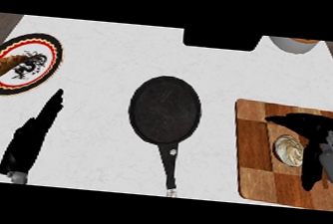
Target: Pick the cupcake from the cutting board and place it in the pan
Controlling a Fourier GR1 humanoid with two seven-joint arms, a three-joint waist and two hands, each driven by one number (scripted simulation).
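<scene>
The cupcake [288,150], pale with a swirled top, stands on the wooden checkered cutting board [258,157] at the right. My right hand [312,129] hovers over the board just beyond and to the right of the cupcake, fingers relaxed and spread, the thumb reaching down along the cupcake's right side; it holds nothing. The black pan [165,109] lies in the middle of the counter, empty, its handle [169,167] pointing toward me. My left hand [36,130] rests at the lower left, fingers straight, pointing away from me.
A decorated plate [34,60] with a croissant [0,64] sits at the far left. A black box [222,39] stands at the back edge, with a pale bowl [295,44] to its right.
</scene>
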